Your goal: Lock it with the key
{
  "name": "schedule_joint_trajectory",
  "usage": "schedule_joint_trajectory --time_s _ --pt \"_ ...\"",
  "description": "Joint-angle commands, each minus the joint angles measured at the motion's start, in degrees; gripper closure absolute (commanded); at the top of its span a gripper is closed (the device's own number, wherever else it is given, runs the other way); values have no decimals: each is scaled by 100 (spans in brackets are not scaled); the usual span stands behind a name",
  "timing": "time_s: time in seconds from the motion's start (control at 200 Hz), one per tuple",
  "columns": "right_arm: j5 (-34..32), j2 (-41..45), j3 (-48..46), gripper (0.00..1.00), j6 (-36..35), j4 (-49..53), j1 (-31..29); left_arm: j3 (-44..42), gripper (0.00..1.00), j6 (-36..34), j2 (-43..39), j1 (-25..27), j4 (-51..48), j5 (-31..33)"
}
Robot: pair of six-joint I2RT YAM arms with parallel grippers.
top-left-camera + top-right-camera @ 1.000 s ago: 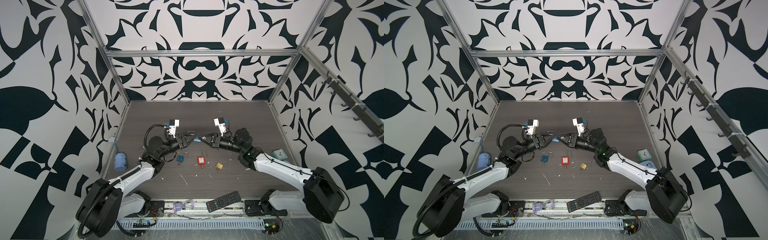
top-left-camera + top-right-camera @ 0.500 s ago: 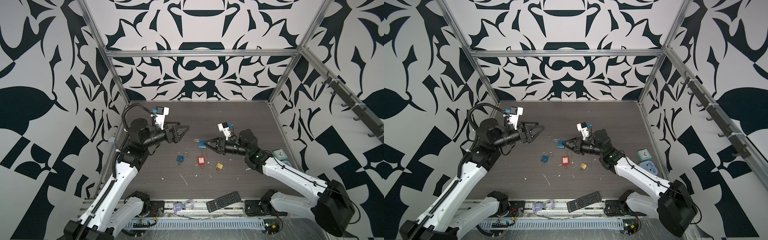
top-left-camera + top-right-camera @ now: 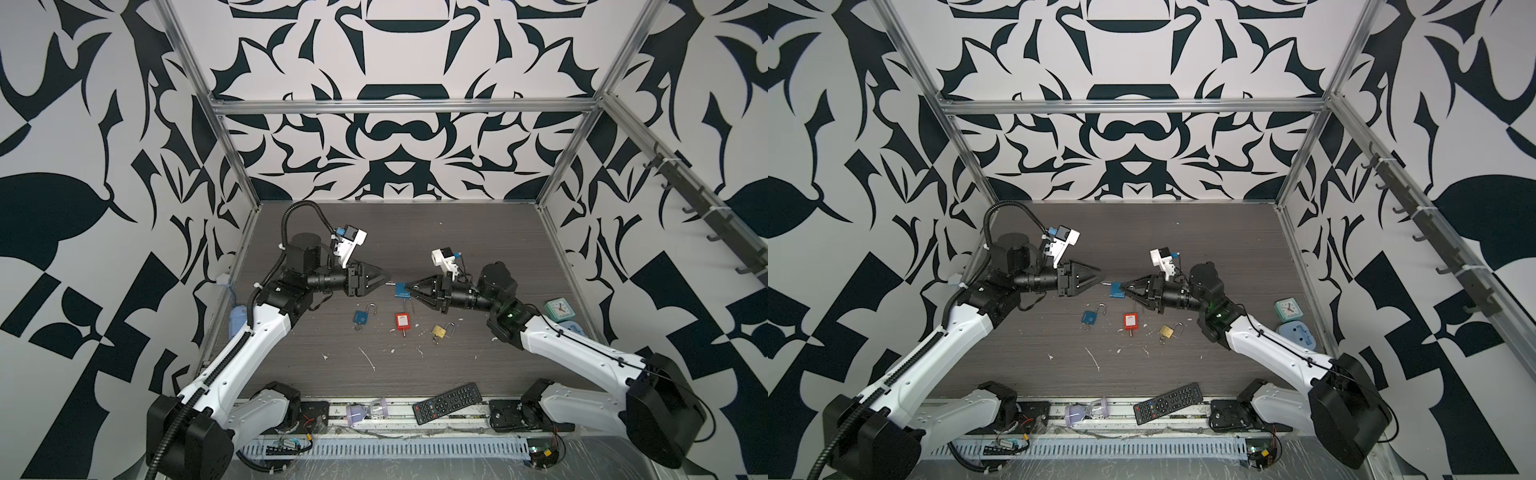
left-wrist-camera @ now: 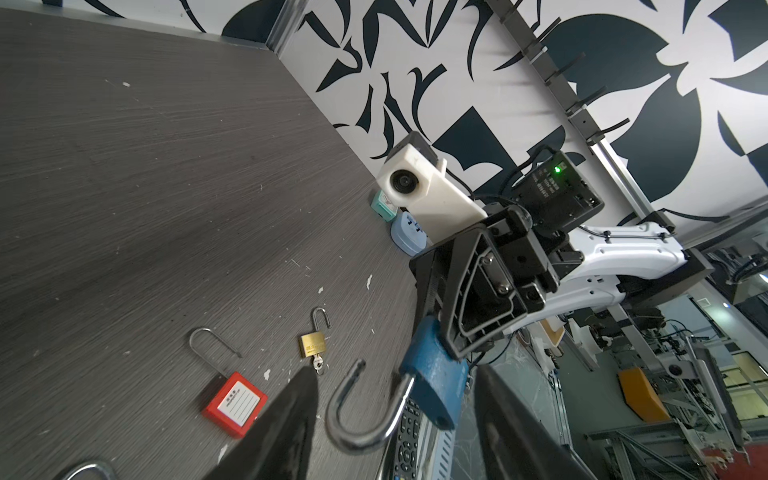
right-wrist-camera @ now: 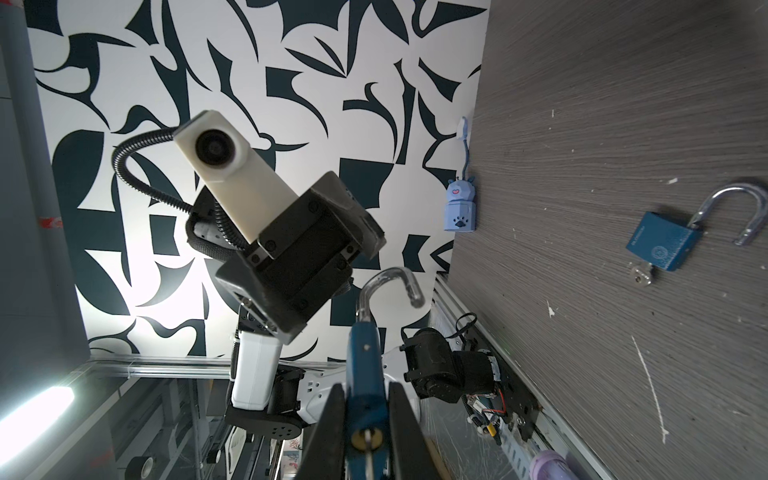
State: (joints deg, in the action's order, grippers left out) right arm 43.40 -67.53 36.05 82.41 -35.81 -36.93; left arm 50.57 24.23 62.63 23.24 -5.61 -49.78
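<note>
Nearest the front edge: remote (image 3: 446, 402) lies on the rail, not part of the job.

Next back, three spare locks sit in a row on the table (image 3: 415, 224), all w/ shackles open: small blue padlock (image 3: 362, 316), red padlock (image 3: 402, 321), brass padlock (image 3: 439, 330). The blue and brass ones show keys in them. None is being handled.

Just behind and above them, mid-table, is the work. The right gripper (image 3: 410, 288) is clamped tight on the body of the held blue padlock (image 4: 432, 374) and holds it off the table. The key (image 5: 366, 442) is seated in its keyhole, btwn the right fingers in the right wrist view. The shackle (image 4: 357, 415) is swung out, free end clear of the body, so the lock isn't locked yet.

The left gripper (image 3: 387, 282) faces it tip to tip. Its jaws are part-way open, and its fingers (image 4: 286, 419) sit either side of the shackle, apparently w/o touching it. It holds nothing.

Progress, my read: approx halfway. Done: lock picked up, key in. Left: turn the shackle's free end over its hole, press it home, then turn or pull the key if needed.

Farther right, by the wall: clock (image 3: 559, 309), not in play.
</note>
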Motion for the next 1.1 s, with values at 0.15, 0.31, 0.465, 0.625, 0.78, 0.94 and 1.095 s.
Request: schedule_joint_trajectory --time_s 0.15,0.31,0.465,0.625,0.78,0.94,1.095 --pt "59 -229 105 100 309 -1080 8 -374 44 218 -58 172 338 43" --pt "51 -279 74 100 333 -1156 36 -489 46 270 -117 179 384 74" --pt "55 -251 -6 100 273 -1154 132 -573 57 400 -127 178 505 179" --pt "37 -135 -114 100 65 -936 181 -818 64 923 -167 177 1097 311" --pt "-7 19 -155 100 -220 -560 195 -891 70 1135 -221 205 1272 372" --pt "-18 78 -182 100 -306 -514 205 -874 74 1262 -291 240 1281 303" --pt "-22 21 -220 100 -263 -672 211 -847 76 1356 -327 371 1308 302"
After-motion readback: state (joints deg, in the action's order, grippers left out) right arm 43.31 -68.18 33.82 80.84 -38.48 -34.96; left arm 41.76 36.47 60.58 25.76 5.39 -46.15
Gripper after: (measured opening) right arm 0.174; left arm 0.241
